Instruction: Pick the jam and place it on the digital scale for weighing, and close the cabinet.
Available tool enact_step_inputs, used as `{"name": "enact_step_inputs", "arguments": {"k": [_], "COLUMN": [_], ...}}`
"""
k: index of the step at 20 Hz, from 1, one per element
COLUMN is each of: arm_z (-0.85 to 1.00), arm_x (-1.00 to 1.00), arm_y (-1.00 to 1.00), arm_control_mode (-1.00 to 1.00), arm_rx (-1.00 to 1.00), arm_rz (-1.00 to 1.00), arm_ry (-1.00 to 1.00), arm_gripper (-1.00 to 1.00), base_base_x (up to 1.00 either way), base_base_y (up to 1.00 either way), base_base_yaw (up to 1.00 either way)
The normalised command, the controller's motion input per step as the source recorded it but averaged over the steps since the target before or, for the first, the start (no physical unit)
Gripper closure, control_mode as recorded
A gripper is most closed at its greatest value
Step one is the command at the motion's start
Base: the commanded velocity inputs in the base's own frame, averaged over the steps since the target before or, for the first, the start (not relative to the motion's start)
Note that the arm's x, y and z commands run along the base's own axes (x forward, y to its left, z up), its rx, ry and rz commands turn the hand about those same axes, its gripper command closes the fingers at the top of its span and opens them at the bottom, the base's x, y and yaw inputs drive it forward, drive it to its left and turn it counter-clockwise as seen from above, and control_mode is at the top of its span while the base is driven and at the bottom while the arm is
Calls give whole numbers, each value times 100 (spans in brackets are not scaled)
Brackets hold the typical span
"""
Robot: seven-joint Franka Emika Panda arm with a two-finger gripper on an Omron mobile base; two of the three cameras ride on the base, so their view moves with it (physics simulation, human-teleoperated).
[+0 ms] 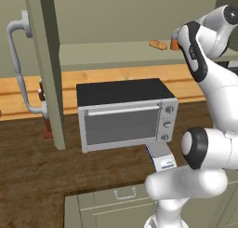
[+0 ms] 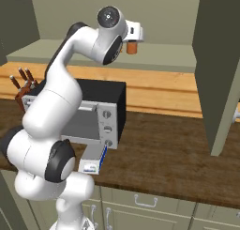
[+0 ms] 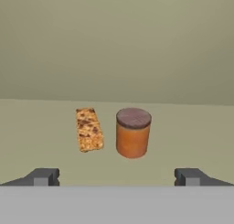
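- While the arm reaches up into the open cabinet (image 1: 44,69), the gripper (image 3: 117,176) faces the jam (image 3: 133,132) with its jaws fully apart and nothing between them.
- In the hand view the jam stands upright on the cabinet shelf (image 3: 41,127), ahead of the fingertips (image 3: 44,176) and clear of them, roughly centred between the two.
- A flat pastry (image 3: 88,129) lies on the same shelf just beside the jam, on its left in the hand view, not touching it.
- In the right base view the jam (image 2: 132,47) shows just beyond the hand, on the shelf above the worktop (image 2: 164,144).
- On the worktop the scale (image 1: 161,157) lies directly in front of the toaster oven (image 1: 125,113), its display end toward the robot, its platform bare.
- One cabinet door stands open, edge-on in the left base view, its bar handle (image 1: 18,66) on the left face.
- A knife block (image 2: 23,86) stands on the worktop beside the oven.
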Motion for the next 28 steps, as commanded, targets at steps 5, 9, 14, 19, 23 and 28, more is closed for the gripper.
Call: {"name": "enact_step_inputs", "arguments": {"k": [5,9,14,19,23,28], "arm_z": [0,0,-35,-18,0,0], "arm_x": [15,20,0,17,43,38], "arm_y": [-2,-6,-2,0,-6,-26], "arm_control_mode": [-100,-100,-100,-100,-100,-100], "arm_rx": [0,0,0,0,0,1], "arm_rz": [0,0,0,0,0,0], "arm_ry": [0,0,-2,-7,0,0], "arm_gripper": [-100,-100,-100,-100,-100,-100], "base_base_x": [0,0,0,0,0,0], "base_base_y": [0,0,0,0,0,0], "base_base_yaw": [0,0,0,0,0,0]}}
